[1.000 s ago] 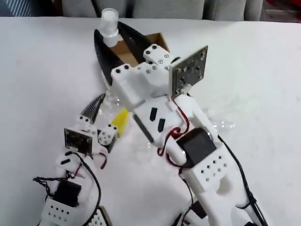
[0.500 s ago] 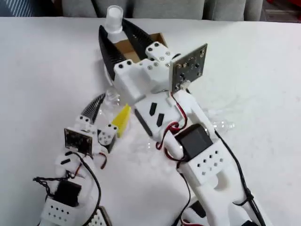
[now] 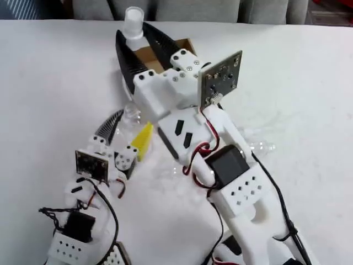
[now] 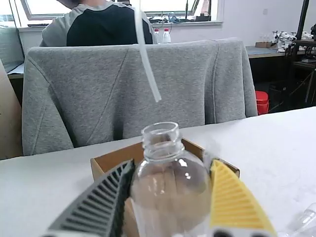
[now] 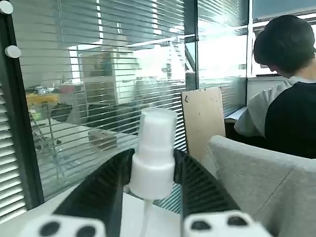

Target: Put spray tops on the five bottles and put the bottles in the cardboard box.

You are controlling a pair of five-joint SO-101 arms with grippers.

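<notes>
My right gripper [image 3: 134,32] is shut on a white spray top [image 3: 133,21] and holds it high in front of the cardboard box [image 3: 144,55]. The right wrist view has the spray top [image 5: 153,153] upright between the black fingers [image 5: 202,187]. My left gripper [image 3: 132,121], with one grey and one yellow finger, is shut on a clear bottle [image 3: 130,115] standing just in front of the box. In the left wrist view the bottle [image 4: 168,192] has an open neck, and the spray top's thin tube [image 4: 146,59] hangs above it, slightly to one side.
More clear bottles [image 3: 258,146] lie on the white table to the right of the right arm; one bottle [image 4: 307,219] shows at the left wrist view's edge. Grey chair backs [image 3: 193,10] line the table's far edge. The box [image 4: 111,159] stands open.
The right gripper with the spray top shifted a little farther back and to the right, then held still. The left arm and bottle have not moved.
</notes>
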